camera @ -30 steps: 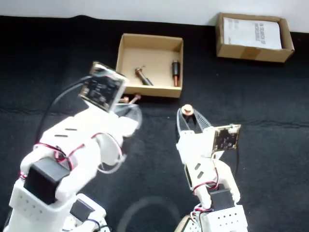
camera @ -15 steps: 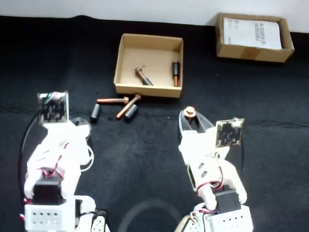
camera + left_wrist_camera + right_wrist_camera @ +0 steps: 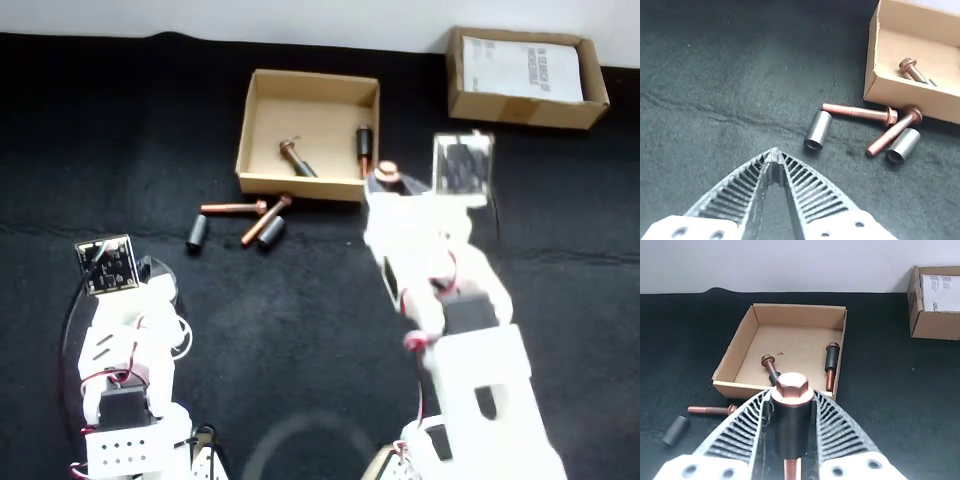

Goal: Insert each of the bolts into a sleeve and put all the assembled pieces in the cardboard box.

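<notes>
My right gripper (image 3: pixel 386 183) is shut on an assembled bolt-and-sleeve piece (image 3: pixel 790 415), copper head up, held just off the front right corner of the open cardboard box (image 3: pixel 300 187). Two assembled pieces (image 3: pixel 297 158) (image 3: pixel 364 150) lie inside the box. In front of the box, on the black cloth, lie two loose copper bolts (image 3: pixel 857 111) (image 3: pixel 892 132) and two dark sleeves (image 3: pixel 818 130) (image 3: pixel 903 145). My left gripper (image 3: pixel 774 151) is shut with nothing in it, near the table's front left, well short of the nearest sleeve.
A second cardboard box (image 3: pixel 525 105) holding a printed sheet stands at the back right. A white wall runs along the far edge of the black cloth.
The right arm has carried the assembled piece forward to the box's front right corner. The left arm has drawn back from the loose parts to the front left.
</notes>
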Robot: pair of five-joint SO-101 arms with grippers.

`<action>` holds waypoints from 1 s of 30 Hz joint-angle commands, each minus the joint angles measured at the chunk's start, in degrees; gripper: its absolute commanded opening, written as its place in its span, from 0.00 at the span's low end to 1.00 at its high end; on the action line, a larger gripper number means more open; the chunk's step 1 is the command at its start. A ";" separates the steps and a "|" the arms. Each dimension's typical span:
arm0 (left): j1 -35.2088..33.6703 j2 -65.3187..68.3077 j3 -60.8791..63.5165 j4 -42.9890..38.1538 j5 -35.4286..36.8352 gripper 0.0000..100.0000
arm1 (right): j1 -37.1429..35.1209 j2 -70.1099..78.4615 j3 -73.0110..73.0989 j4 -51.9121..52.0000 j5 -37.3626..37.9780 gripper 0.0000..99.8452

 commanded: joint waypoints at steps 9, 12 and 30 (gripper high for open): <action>-0.57 0.22 1.19 27.69 0.18 0.01 | 0.13 31.52 -33.63 -0.13 0.26 0.01; -0.48 -0.84 1.01 35.34 0.35 0.01 | 0.13 39.08 -41.36 -0.04 0.26 0.01; -0.48 -2.15 1.10 35.60 0.35 0.01 | 0.57 78.90 -75.30 0.04 -4.22 0.01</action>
